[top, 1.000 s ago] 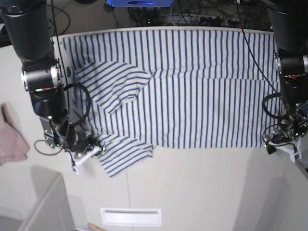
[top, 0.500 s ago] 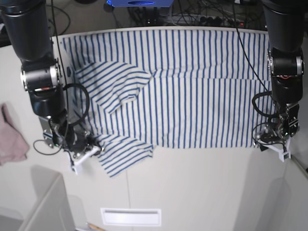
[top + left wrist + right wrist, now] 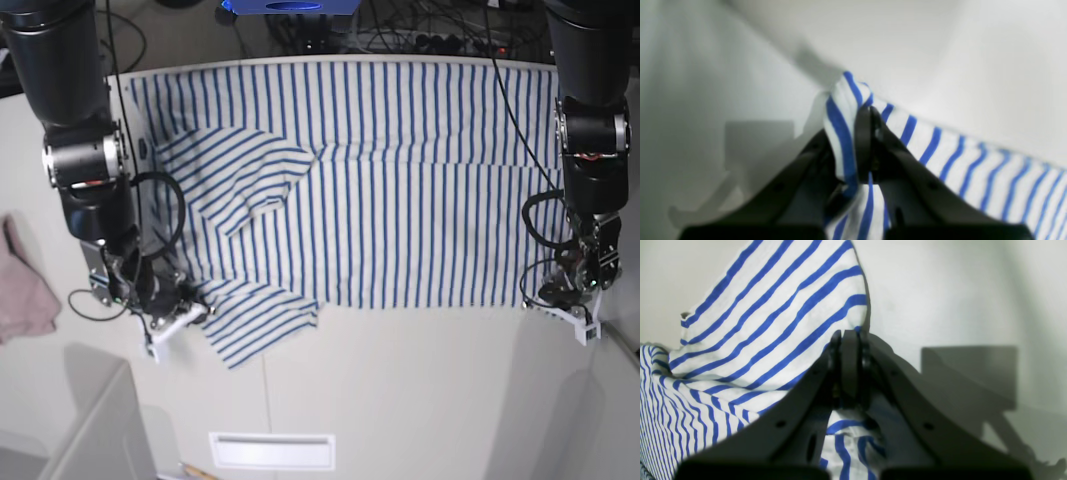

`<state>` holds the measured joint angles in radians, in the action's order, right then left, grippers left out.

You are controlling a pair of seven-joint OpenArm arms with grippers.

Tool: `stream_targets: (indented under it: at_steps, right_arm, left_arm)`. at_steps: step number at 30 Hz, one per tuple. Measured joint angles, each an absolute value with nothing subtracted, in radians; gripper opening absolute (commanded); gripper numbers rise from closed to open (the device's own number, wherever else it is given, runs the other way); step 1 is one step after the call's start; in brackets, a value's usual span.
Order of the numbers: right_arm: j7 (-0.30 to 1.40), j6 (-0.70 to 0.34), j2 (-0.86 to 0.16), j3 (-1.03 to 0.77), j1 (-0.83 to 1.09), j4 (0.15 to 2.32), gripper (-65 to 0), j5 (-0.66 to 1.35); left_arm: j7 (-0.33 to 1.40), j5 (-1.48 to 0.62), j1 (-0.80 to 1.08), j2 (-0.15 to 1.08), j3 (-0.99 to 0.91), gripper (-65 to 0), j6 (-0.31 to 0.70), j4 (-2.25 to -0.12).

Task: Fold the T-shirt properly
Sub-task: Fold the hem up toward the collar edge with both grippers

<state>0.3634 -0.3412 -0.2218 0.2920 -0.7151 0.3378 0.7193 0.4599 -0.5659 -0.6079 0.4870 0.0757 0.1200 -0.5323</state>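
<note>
Two arms reach down to a striped T-shirt point(image 3: 400, 180) spread on the tabletop point(image 3: 400, 400).
Left fingers point(image 3: 853, 140) and right fingers point(image 3: 848, 366) each pinch cloth at a near corner.

T-shirt point(image 3: 400, 180): soft matt cloth; table point(image 3: 420, 390) smooth.

A pink cloth point(image 3: 25, 285) lies crumpled at the left edge on the pale table point(image 3: 400, 390). Cables point(image 3: 400, 35) tangle along the top. A white slot point(image 3: 272, 450) sits bottom centre.
</note>
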Motion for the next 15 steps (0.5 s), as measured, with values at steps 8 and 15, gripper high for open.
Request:
stream_targets:
  at_steps: [8,15]
  right_arm:
    - [0.375,-0.27,-0.268,0.293,-0.61,0.609,-65.0,0.713]
    - [0.383,-0.199,-0.305,0.273,-0.493,0.867,-65.0,0.715]
  left_arm:
    - [0.461,-0.567,-0.526,0.51,0.074,-65.0,0.115,-0.686]
    - [0.462,-0.574,-0.436,0.515,0.003,-65.0,0.131,-0.788]
